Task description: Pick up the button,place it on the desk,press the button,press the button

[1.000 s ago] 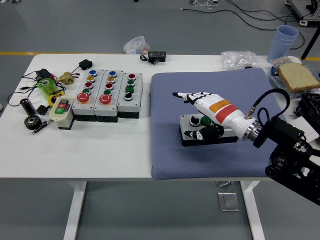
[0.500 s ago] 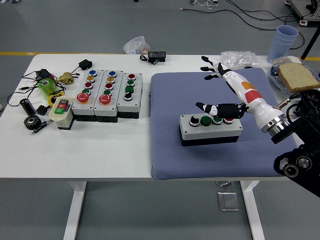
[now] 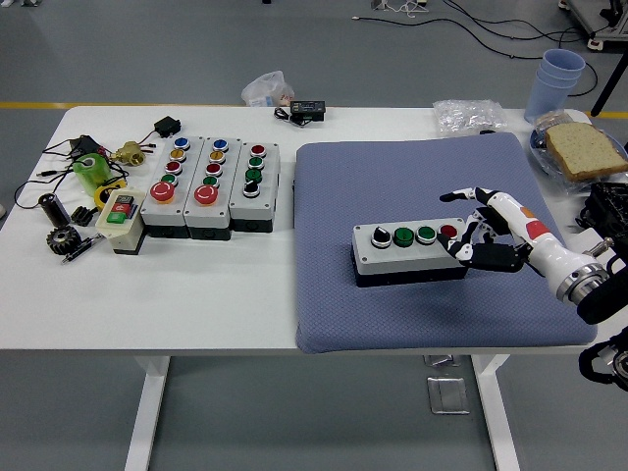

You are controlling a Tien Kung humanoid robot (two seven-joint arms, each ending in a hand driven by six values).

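The robot's right hand (image 3: 488, 228), white with black finger joints, reaches in from the right edge of the frame, its fingers loosely spread and grasping nothing; the lower fingertips sit right at the right end of the grey button box (image 3: 412, 252), though whether they touch it cannot be told. The button box lies right of centre on a blue-grey padded mat (image 3: 392, 177), its long axis running left to right across the frame and its button face turned up, carrying a row of four controls: a black-and-white knob, a green button, a pale green button and a red button nearest the hand. The mat covers the right half of a white table (image 3: 226, 285). In the upper left of the frame three larger button stations (image 3: 211, 186) stand side by side, with a small red-and-green switch box (image 3: 122, 218) just left of them and a scatter of small parts, among them a green roll (image 3: 90, 169) and a black gear (image 3: 63, 238). At the upper right stand stacked blue cups (image 3: 555, 82), a slice of bread (image 3: 585, 149) and a clear plastic bag (image 3: 469, 116). Beyond the table is a grey floor with a yellow line and black cables.
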